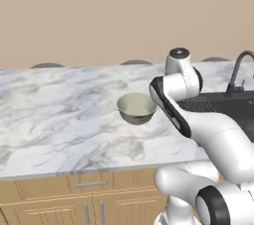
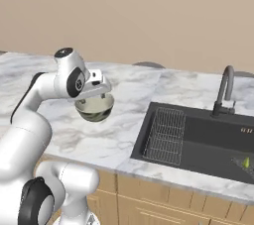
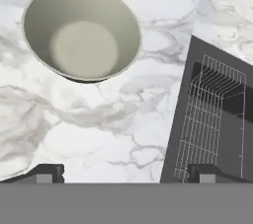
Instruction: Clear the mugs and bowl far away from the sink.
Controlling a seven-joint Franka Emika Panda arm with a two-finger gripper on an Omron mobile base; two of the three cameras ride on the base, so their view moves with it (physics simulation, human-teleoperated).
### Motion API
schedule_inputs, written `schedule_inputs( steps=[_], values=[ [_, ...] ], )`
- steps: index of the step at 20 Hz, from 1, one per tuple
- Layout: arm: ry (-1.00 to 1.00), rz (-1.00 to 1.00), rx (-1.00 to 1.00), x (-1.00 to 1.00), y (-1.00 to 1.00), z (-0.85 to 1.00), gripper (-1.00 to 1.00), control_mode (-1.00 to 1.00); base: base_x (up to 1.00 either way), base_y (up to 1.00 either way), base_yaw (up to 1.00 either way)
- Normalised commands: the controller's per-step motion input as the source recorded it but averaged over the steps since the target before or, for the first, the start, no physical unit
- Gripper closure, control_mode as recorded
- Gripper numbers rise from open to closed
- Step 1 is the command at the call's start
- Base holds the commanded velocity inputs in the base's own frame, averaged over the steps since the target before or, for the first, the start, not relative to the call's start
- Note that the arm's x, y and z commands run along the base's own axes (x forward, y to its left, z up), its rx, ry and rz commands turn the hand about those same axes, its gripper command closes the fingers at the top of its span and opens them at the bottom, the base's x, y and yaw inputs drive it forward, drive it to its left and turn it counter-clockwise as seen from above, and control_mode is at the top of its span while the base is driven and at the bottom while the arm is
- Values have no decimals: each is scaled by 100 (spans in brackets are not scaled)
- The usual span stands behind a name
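Bowl (image 3: 82, 31): empty, on desk (image 3: 99, 124) ahead of wide-spread, unladen gripper (image 3: 127, 172); sink (image 2: 198, 137) beside, rack inside; right base view adds faucet (image 2: 224, 90)

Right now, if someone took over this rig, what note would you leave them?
End effector: open, empty, hanging above the marble counter between the bowl and the sink.
Bowl: upright and empty on the counter, a short way to the left of the sink, not gripped.
Sink: wire rack in its left part, faucet behind it; a small green thing sits in the near right part, too small to identify.
Done: nothing that shows; the bowl stands close to the sink.
Left: grasp the bowl and carry it further along the counter, away from the sink. No mug spotted.
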Motion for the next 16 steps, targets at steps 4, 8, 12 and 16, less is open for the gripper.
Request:
schedule_inputs(
  steps=[4,8,12,16],
  values=[
    [0,0,0,0,0,0,-100,100,14,35,-50],
    [0,0,0,0,12,-11,-100,-100,10,35,-11],
    [0,24,0,4,46,-43,-100,-100,0,0,0],
    [0,47,4,49,11,-28,-100,-100,0,0,0]
  ],
)
